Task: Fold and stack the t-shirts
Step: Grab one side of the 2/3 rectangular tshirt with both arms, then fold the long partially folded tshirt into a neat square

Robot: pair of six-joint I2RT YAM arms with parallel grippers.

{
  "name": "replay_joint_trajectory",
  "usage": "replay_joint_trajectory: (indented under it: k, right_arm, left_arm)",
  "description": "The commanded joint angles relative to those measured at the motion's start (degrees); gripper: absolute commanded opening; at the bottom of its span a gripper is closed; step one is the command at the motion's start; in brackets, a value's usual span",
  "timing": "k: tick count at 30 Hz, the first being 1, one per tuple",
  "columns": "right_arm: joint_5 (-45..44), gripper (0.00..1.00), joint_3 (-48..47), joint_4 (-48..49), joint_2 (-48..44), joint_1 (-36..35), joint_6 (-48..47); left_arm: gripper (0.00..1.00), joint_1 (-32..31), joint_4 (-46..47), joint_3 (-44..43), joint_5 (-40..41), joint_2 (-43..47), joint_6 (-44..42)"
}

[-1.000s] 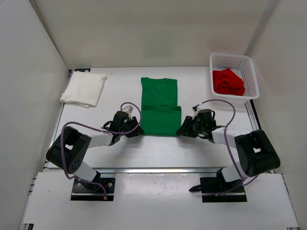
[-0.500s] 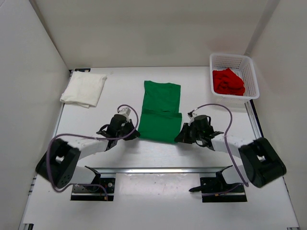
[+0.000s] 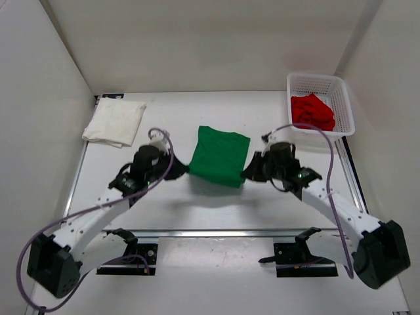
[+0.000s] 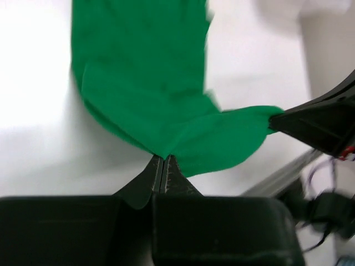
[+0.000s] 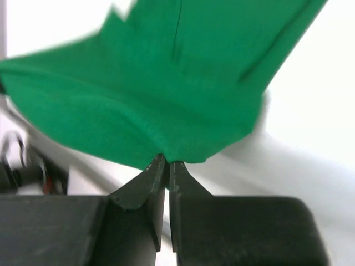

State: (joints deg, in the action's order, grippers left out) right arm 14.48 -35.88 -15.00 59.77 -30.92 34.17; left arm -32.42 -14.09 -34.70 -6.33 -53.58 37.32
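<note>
The bright green short-sleeved cloth t-shirt (image 3: 220,156) lies at the middle of the white table (image 3: 216,205). Its long axis runs from 6 o'clock to 12 o'clock, and it is already doubled shorter. The left gripper (image 3: 182,169) has its jaws pressed together on the shirt's near left corner, at about 7 o'clock of the cloth. The right gripper (image 3: 247,172) pinches the near right corner at about 5 o'clock. Both wrist views show green fabric pulled to a point between shut fingertips. The near hem sags between the two grips, and its shadow suggests it is off the table.

The rest of the shirt extends toward 12 o'clock from both grippers, so the fold probably calls for carrying the hem that way. Each arm is equally near its own corner.

The folded white cloth t-shirt (image 3: 115,122) rests at 10 o'clock, well apart. The crumpled red cloth t-shirt (image 3: 312,111) sits in the white plastic mesh basket (image 3: 315,77) at 2 o'clock.
</note>
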Motion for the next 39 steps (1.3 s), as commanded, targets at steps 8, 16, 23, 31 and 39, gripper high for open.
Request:
replay_joint_trajectory:
  k: [8, 16, 23, 31, 39]
  right_arm:
    - [10.21, 0.00, -27.57, 3.30, 33.01, 20.10, -10.27]
    - [13.81, 0.06, -47.23, -0.10, 51.93, 25.29, -10.35]
    - [11.63, 0.46, -56.33, -4.51, 55.56, 24.32, -11.85]
    - [10.81, 0.01, -41.99, 5.95, 49.74, 19.75, -9.65]
    - [14.96, 0.01, -61.12, 1.38, 66.15, 19.22, -9.66]
  left_arm:
    - [0.00, 9.75, 2.94, -40.39, -2.38, -43.74, -6.02]
    - [0.10, 12.47, -3.74, -65.30, -2.81, -70.05, -3.40]
    - [0.54, 14.50, 2.98, -65.35, -3.95, -67.20, -1.11]
    - [0.42, 7.12, 13.47, -42.85, -3.61, -57.60, -1.20]
    - [0.36, 4.13, 20.40, -29.23, -5.27, -57.52, 1.34]
